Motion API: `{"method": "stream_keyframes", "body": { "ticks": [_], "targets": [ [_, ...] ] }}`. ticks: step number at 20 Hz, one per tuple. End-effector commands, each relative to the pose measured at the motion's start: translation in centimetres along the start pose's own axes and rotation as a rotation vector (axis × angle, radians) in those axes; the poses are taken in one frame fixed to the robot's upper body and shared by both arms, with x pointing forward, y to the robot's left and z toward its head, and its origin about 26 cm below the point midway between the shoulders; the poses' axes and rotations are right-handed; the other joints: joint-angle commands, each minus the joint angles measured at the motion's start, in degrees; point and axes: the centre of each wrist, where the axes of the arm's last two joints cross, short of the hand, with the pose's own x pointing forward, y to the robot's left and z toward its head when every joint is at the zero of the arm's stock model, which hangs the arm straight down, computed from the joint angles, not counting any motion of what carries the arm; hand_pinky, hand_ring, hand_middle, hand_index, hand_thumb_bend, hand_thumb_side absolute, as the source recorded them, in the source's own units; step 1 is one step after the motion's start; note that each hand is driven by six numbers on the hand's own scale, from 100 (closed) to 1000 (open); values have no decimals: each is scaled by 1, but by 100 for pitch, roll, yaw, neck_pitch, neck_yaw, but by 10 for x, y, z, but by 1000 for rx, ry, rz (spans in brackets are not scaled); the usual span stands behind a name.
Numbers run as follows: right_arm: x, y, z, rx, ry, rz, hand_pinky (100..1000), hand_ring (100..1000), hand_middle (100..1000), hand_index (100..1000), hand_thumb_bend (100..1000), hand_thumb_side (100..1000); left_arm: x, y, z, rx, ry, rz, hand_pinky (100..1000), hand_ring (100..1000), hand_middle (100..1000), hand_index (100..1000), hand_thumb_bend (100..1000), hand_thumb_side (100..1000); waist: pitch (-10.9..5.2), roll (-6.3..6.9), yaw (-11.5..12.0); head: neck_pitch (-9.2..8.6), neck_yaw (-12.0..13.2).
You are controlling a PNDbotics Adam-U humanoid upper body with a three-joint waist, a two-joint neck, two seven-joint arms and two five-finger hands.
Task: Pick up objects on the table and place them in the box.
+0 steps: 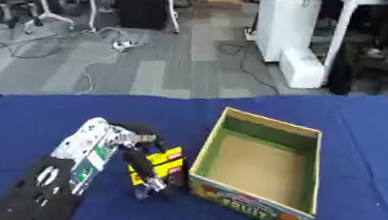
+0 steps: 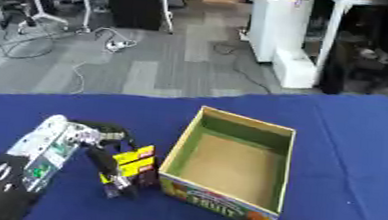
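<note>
A small yellow and dark packet (image 1: 164,165) stands just left of the open cardboard fruit box (image 1: 307,182) on the blue table. My left hand (image 1: 138,158) reaches in from the lower left, and its dark fingers are curled round the packet. The packet sits low at the table, close to the box's left wall. The box's brown floor (image 2: 231,173) shows nothing inside. My right hand appears in neither view.
The blue cloth table (image 1: 370,142) stretches wide to the right of the box and behind it. Beyond the far edge lie grey floor, cables and white cabinets (image 1: 286,24).
</note>
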Motion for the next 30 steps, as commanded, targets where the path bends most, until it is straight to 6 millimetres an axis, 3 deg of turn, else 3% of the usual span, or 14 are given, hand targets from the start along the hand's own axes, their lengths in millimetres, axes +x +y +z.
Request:
{"method": "stream_keyframes", "body": {
  "ticks": [1, 10, 14, 24, 30],
  "targets": [
    [2, 0, -11, 35, -21, 4, 327, 378, 445, 526, 100, 1000, 2, 12, 8, 43, -3, -13, 460, 818, 882, 891, 1000, 632, -37, -28, -1, -115, -17],
    [3, 0, -11, 35, -20, 7, 327, 378, 445, 526, 100, 1000, 9, 16, 15, 70, -31, -28, 456, 815, 874, 880, 1000, 642, -44, -30, 17, -4, -181],
    [3, 0, -11, 33, -21, 7, 327, 378, 444, 526, 100, 1000, 11, 18, 17, 83, -34, -36, 458, 816, 874, 884, 1000, 643, -51, -32, 19, -45, -254],
    [2, 0, -12, 28, -22, 7, 327, 378, 444, 526, 100, 1000, 2, 17, 9, 66, 42, -19, 469, 821, 877, 897, 1000, 640, -57, -33, 1, -95, -291],
    [2, 0, -12, 30, -22, 7, 328, 378, 444, 526, 100, 1000, -2, 14, 2, 41, 60, -7, 473, 823, 878, 900, 1000, 631, -52, -31, -6, -3, -272]
  ]
}}
